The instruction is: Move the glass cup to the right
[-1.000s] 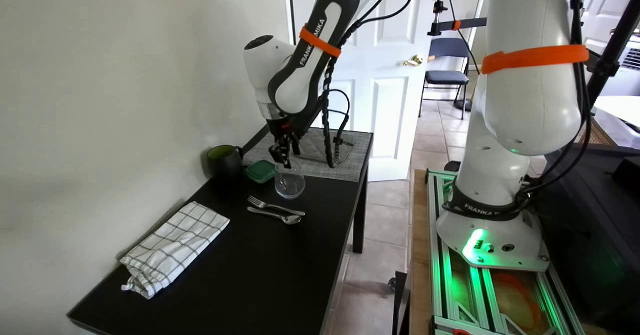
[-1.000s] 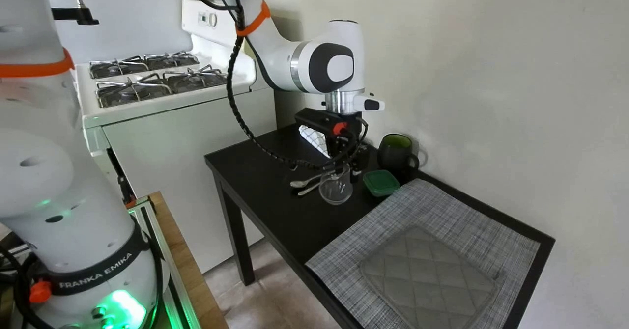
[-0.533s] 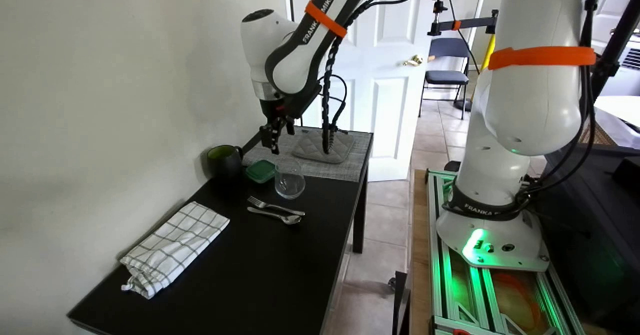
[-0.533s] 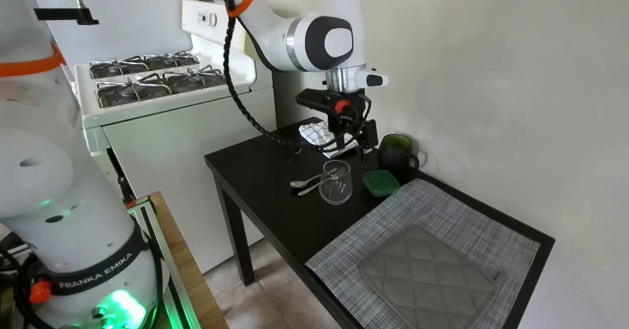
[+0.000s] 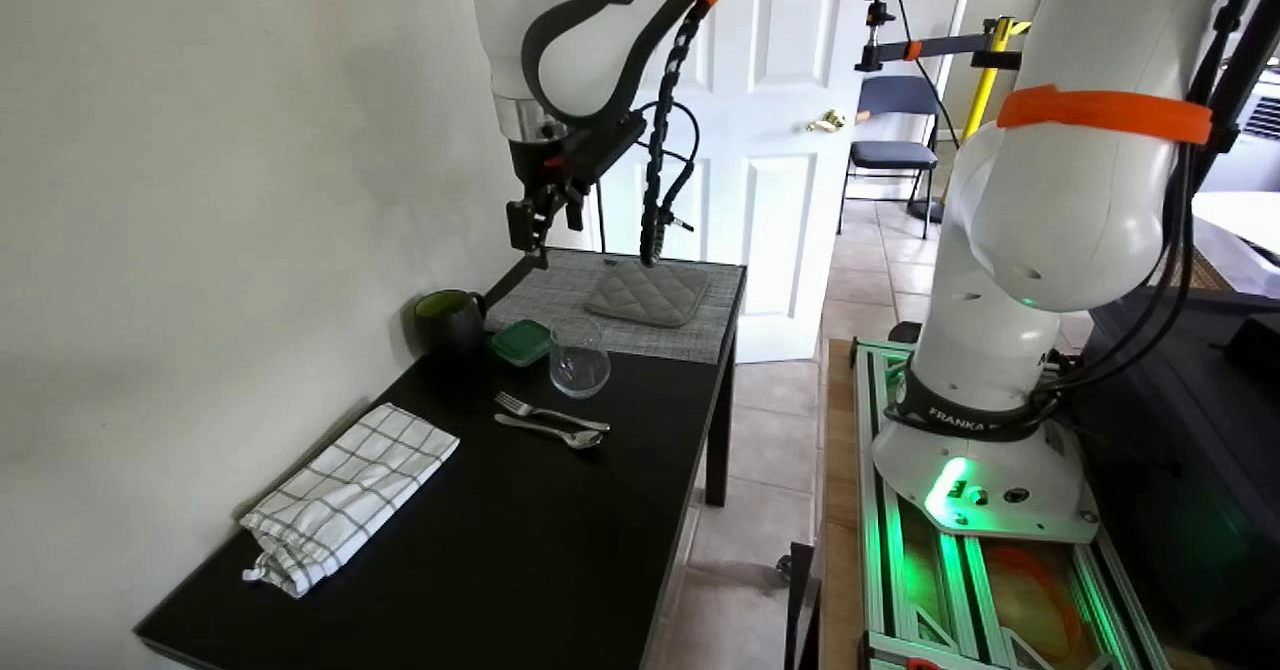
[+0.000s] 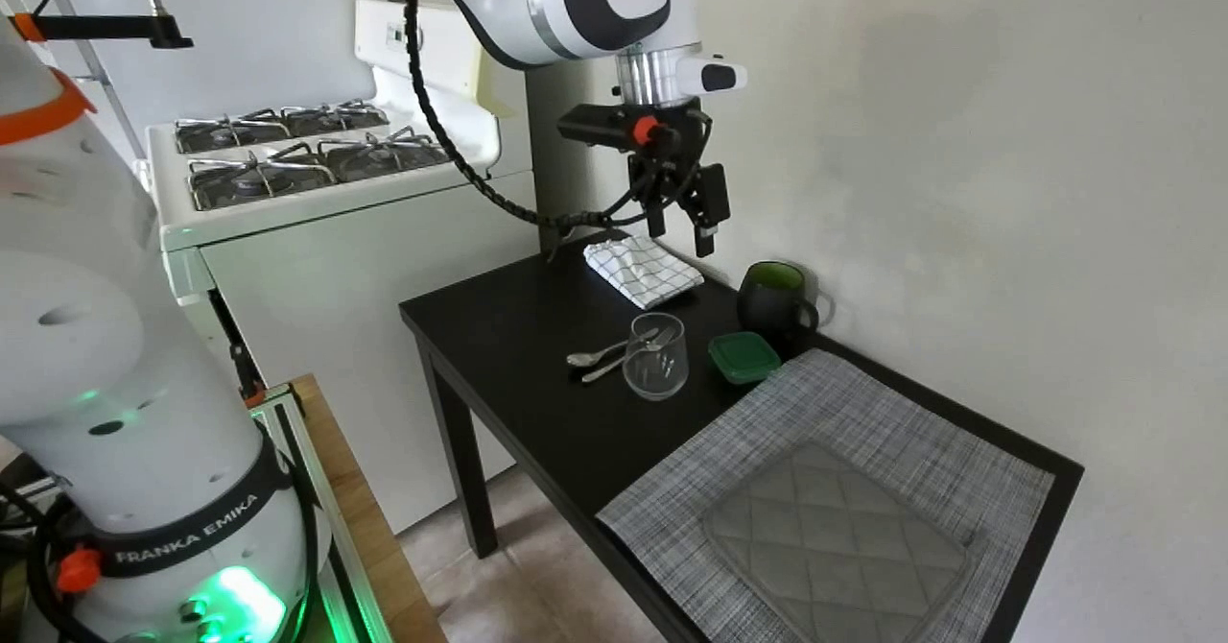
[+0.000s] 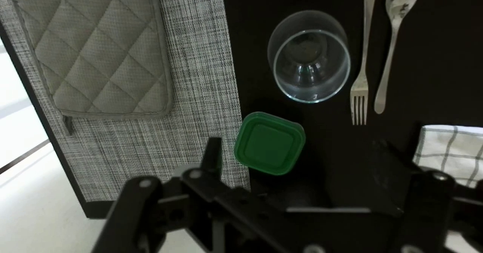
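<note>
The clear glass cup stands upright on the black table beside the cutlery. It shows in both exterior views (image 5: 580, 368) (image 6: 656, 367) and, rim up, near the top of the wrist view (image 7: 311, 66). My gripper (image 5: 556, 240) is open and empty, high above the table, on the wall side of the cup. In an exterior view its two fingers (image 6: 681, 238) hang well apart with nothing between them. In the wrist view the gripper's dark fingers (image 7: 300, 151) are spread wide along the lower part of the picture, and the cup lies beyond them.
A green-lidded container (image 7: 269, 143) sits close to the cup. A dark mug (image 6: 772, 299) stands by the wall. A fork (image 7: 361, 83) and spoon (image 7: 390, 49) lie beside the cup. A checked cloth (image 5: 350, 495), grey placemat (image 6: 672, 537) and quilted pad (image 6: 835, 547) lie on the table.
My arm and gripper have risen steadily away from the cup, drifting slightly toward the wall. The cup stands free in the same spot. The other objects have not moved.
</note>
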Robot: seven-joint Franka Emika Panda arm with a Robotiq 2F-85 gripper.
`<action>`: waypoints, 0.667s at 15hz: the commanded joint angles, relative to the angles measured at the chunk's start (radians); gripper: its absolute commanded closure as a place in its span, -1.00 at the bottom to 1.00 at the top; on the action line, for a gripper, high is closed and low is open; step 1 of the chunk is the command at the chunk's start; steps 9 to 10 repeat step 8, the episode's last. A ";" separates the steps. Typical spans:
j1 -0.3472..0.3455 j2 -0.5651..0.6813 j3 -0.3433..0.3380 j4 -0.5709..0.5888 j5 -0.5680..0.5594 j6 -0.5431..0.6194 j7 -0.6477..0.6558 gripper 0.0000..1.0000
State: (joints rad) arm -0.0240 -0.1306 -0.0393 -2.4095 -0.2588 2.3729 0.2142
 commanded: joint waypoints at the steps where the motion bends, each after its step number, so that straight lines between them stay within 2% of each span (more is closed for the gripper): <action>1: -0.012 -0.010 0.015 0.001 0.013 -0.014 -0.004 -1.00; 10: -0.012 -0.019 0.018 -0.004 0.023 -0.019 -0.004 -1.00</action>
